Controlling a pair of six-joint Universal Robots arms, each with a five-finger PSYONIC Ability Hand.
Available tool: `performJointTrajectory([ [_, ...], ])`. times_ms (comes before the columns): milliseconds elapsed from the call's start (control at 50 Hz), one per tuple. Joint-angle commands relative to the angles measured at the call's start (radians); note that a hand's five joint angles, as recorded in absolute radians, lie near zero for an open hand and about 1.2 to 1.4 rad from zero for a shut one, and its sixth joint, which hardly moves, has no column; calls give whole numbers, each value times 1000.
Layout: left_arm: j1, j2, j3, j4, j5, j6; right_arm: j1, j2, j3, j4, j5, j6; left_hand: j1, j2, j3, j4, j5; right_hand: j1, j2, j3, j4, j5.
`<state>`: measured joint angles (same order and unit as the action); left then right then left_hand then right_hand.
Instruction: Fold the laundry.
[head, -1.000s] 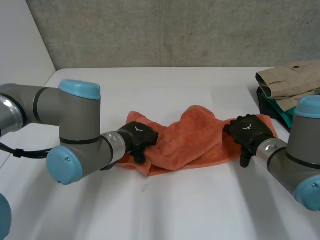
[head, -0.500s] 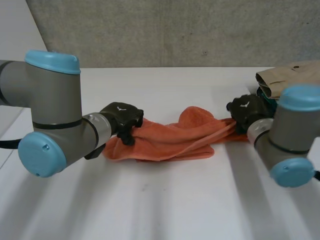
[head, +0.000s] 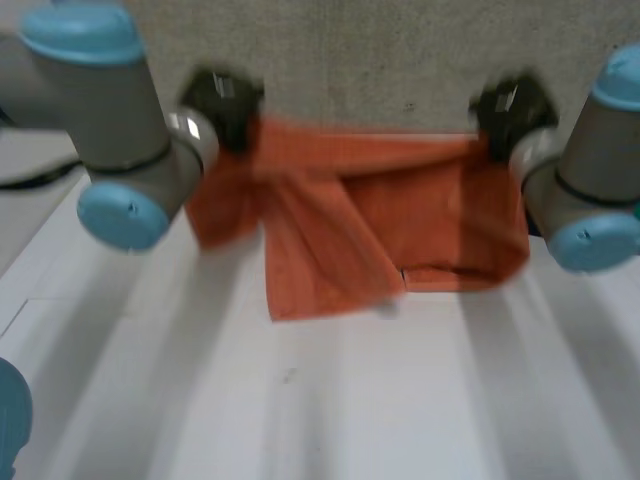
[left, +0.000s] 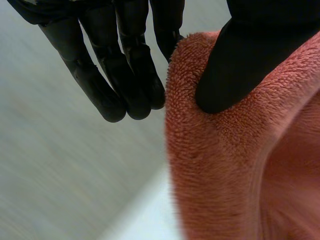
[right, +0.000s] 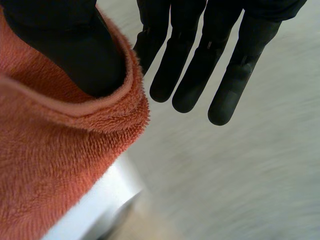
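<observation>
Left hand (head: 225, 100): upper left, thumb pinching towel (head: 400, 210) corner.
Right hand (head: 510, 105): upper right, same pinch.
Risk: shallow pinch might slip, towel drops.

The hanging towel (head: 420, 200) hides the table's (head: 300, 420) far edge from me, and its top corners cover part of the pinching left hand (head: 225, 100) and right hand (head: 510, 105)

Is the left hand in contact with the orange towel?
Touching. In the left wrist view the left hand presses its thumb into the edge of the orange towel, with no gap between them.
</observation>
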<state>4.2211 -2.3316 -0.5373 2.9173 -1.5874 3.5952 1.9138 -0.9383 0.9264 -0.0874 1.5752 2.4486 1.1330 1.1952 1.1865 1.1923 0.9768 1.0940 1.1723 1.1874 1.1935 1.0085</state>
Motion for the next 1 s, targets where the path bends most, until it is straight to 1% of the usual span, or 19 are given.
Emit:
performJointTrajectory([
  [20, 11, 113, 119, 289, -74, 0, 17, -72, -89, -483, 66, 171, 263, 201, 210, 204, 245, 302, 224, 209, 203, 213],
  [80, 11, 144, 80, 278, -78, -6, 25, -83, -98, -465, 31, 159, 263, 201, 210, 204, 245, 302, 224, 209, 203, 213],
  [180, 26, 222, -117, 223, -100, -19, 41, -92, -57, -362, -47, 144, 263, 201, 210, 204, 245, 302, 224, 209, 203, 213],
  [300, 39, 253, -364, 209, -125, -45, 19, -112, 98, -263, -67, 116, 263, 201, 210, 204, 245, 302, 224, 209, 203, 213],
  [380, 34, 226, -538, 217, -82, -58, 18, -114, 264, -187, -102, 81, 263, 201, 210, 204, 245, 302, 224, 209, 203, 213],
  [400, 34, 200, -590, 226, -53, -58, 18, -105, 331, -169, -124, 67, 263, 201, 210, 204, 245, 302, 224, 209, 203, 213],
  [460, 39, 147, -645, 252, -11, -55, 19, -74, 420, -158, -153, 44, 263, 201, 210, 204, 245, 302, 224, 209, 203, 213],
  [520, 45, 66, -678, 275, 21, -52, 21, -11, 497, -166, -161, -3, 18, -44, -35, -41, 0, 302, 224, 209, 203, 213],
  [540, 46, 46, -678, 275, 26, -52, 21, 7, 508, -170, -158, -19, -114, -176, -167, -173, -132, 302, 224, 209, 203, 213],
  [560, 46, 13, -673, 272, 24, -50, 18, 38, 517, -169, -146, -55, -339, -401, -392, -398, -357, 302, 224, 209, 203, 213],
  [620, 51, -9, -661, 252, 12, -47, 14, 62, 519, -166, -107, -105, -520, -582, -573, -579, -538, 302, 224, 209, 203, 213],
  [640, 57, -6, -653, 232, 0, -44, 13, 65, 520, -163, -81, -129, -660, -722, -713, -719, -678, 302, 224, 209, 203, 213],
  [680, 69, 23, -644, 205, -12, -41, 11, 62, 522, -160, -60, -138, -833, -896, -887, -893, -852, 302, 224, 209, 203, 213],
  [700, 74, 40, -644, 198, -14, -44, 11, 56, 525, -155, -43, -137, -861, -923, -914, -920, -879, 302, 224, 209, 203, 213],
  [800, 126, 141, -688, 186, -2, -52, 2, 23, 535, -155, -34, -106, -890, -952, -944, -950, -909, 302, 224, 209, 203, 213],
  [880, 183, 199, -763, 189, 56, -44, -13, 3, 539, -153, -35, -63, -843, -906, -897, -903, -862, 302, 224, 209, 203, 213],
  [960, 237, 225, -843, 181, 138, -13, -22, 1, 539, -150, -34, -30, -711, -774, -765, -771, -730, 302, 224, 209, 203, 213],
  [980, 259, 229, -875, 184, 170, 9, -22, 1, 539, -147, -34, -20, -548, -611, -602, -608, -567, 302, 224, 209, 203, 213],
  [1000, 267, 229, -892, 184, 182, 20, -22, 1, 539, -146, -34, -19, -492, -554, -545, -551, -510, 302, 224, 209, 203, 213],
])
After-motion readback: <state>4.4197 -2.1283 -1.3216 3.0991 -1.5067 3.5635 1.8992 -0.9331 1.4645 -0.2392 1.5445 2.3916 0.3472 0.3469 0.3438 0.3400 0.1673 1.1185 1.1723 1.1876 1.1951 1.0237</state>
